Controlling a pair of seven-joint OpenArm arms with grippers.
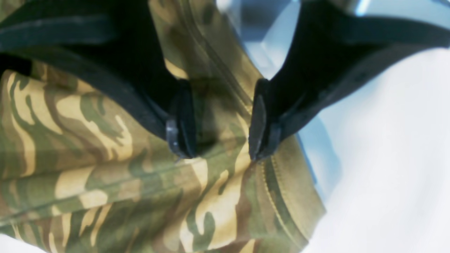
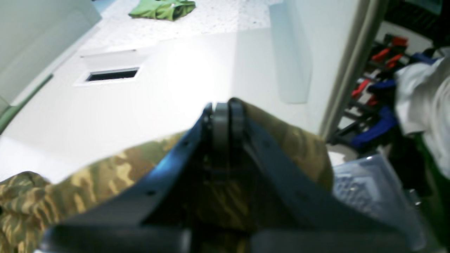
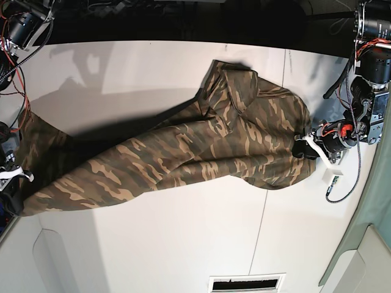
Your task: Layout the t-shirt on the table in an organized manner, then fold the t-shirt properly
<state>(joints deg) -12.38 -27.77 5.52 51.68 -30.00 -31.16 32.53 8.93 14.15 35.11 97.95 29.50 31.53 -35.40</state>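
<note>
T-shirt (image 3: 183,152) stretched across the table (image 3: 183,244). Left gripper (image 1: 218,123), jaws apart, straddles its hem; right gripper (image 2: 225,116), jaws pressed together, pinches the opposite edge.

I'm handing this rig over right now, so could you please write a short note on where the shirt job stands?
Left gripper: open, fingers either side of a hemmed edge of the t-shirt.
Right gripper: shut on the t-shirt, holding its edge up.
T-shirt: stretched across the table between both arms, bunched and wrinkled.
Done: shirt pulled out lengthwise.
Left: flatten it, square it up, then fold.
</note>
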